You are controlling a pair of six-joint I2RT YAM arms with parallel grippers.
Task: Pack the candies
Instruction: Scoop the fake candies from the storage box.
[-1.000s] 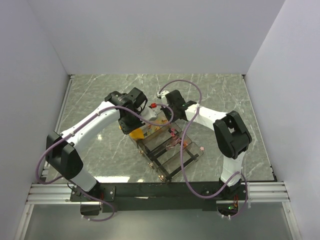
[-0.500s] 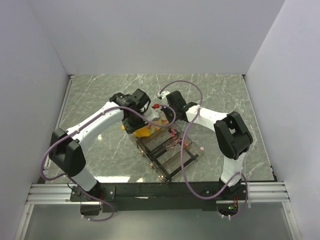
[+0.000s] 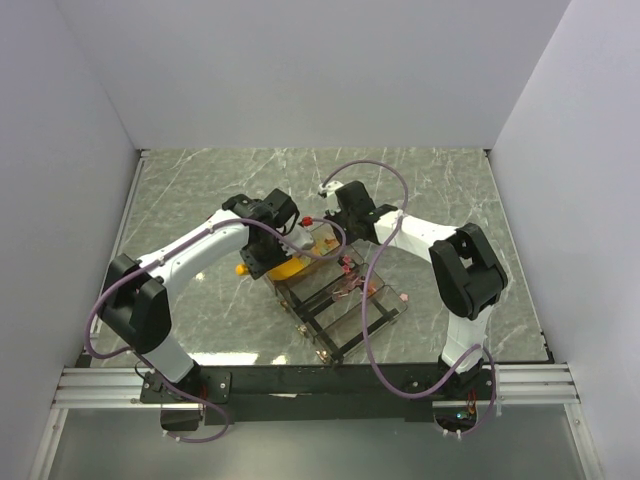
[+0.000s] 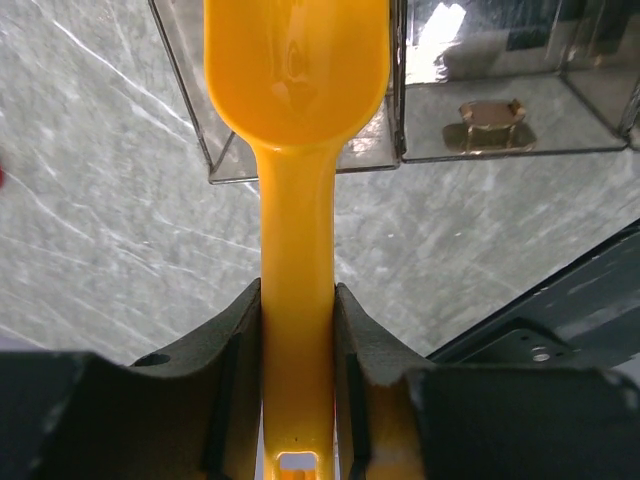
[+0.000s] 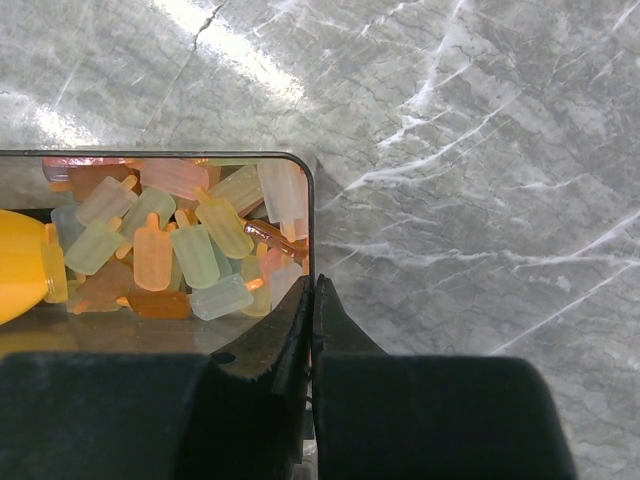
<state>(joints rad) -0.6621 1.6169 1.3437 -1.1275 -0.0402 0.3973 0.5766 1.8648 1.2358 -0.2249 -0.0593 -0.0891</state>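
Left gripper [image 4: 297, 330], clamped on the scoop [image 4: 297, 150] handle, is advancing it into the candies [image 5: 190, 240]. Right gripper [image 5: 313, 300] is pinching the clear box [image 5: 200, 153] corner wall, steadying it.

We get bright, even light from overhead in the top view; the arms cast faint, soft shadows on the marble table [image 3: 190, 190]; at the left wrist a white glare streak runs down the scoop [image 4: 296, 70] and the clear box [image 4: 400, 100] mirrors a bright patch; at the right wrist glare bleaches the marble top left; the candies [image 5: 190, 245] look hazy; the dark foreground is soft.
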